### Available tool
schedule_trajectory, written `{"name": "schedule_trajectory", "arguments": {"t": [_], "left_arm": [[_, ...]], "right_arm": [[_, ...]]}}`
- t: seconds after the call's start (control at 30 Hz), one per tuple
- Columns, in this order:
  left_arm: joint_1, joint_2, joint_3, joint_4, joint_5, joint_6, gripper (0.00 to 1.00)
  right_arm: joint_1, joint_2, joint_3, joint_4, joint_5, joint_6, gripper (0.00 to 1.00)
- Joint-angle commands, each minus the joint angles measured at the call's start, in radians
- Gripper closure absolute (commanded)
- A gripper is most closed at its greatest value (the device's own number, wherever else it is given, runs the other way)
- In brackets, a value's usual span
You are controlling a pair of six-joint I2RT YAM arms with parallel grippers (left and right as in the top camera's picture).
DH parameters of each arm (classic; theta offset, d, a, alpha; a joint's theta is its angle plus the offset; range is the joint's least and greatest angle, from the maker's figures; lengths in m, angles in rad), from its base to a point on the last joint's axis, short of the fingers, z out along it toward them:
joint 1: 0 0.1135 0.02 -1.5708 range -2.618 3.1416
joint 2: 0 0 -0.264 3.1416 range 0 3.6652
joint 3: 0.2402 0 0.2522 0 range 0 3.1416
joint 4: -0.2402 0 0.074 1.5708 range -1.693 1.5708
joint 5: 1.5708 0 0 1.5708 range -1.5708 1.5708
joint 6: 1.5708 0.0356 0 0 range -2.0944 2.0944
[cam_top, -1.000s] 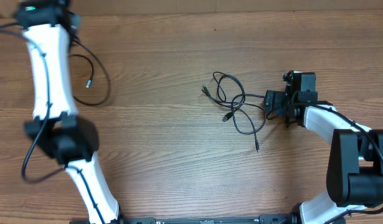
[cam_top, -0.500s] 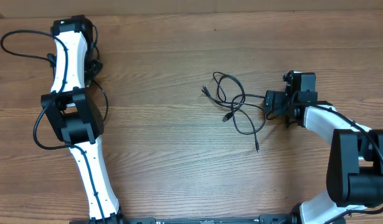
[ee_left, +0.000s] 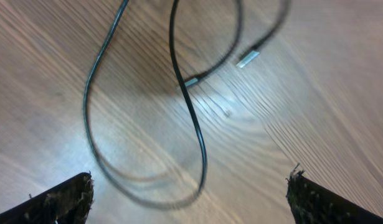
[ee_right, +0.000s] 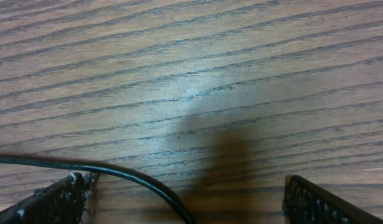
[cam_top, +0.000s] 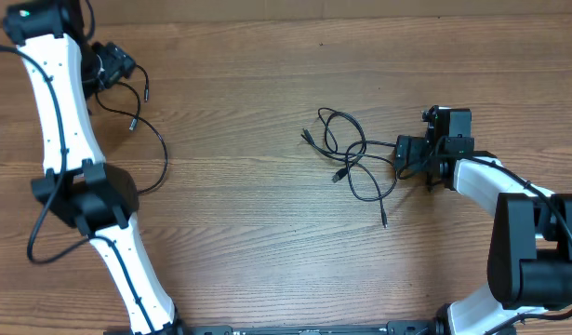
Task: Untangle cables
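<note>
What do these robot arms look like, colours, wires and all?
The left arm and the right arm are both built from smooth white tube-like shells linked by chunky black joints. A thick black cord trails along each arm. A small green light glows near the end of the right one. The jaws are black, with rough, grainy tips.

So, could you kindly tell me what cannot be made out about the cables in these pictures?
Overhead: which strand of the tangled cables lies on top; they are too thin.
Left wrist: the looped cable is blurred and cut off by the top edge.
Right wrist: the black cable leaves by the bottom edge; its plug is unseen.
</note>
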Motion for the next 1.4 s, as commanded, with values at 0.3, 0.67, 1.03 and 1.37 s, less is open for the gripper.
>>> {"name": "schedule_trajectory", "arguments": {"t": [0.3,0.67,1.03,1.37], "left_arm": [[-0.228,-0.364,0.01,-0.035,-0.157,0.032,0.0],[-0.425,-0.695,-1.002,0.264,-0.375,-0.323,0.0],[-0.14,-0.726,-1.597,0.692,-0.147,-0.28,0.95],[-0.083,-0.725,-1.813,1.047,-0.177,-0.287,0.92]], "right_arm": [[0.003,0.032,-0.025,-0.009,-0.042,0.012,0.0],[0.003,0.032,-0.025,-0.009,-0.042,0.012,0.0],[0.003,0.032,-0.025,-0.009,-0.042,0.012,0.0],[0.003,0.032,-0.025,-0.009,-0.042,0.012,0.0]]}}
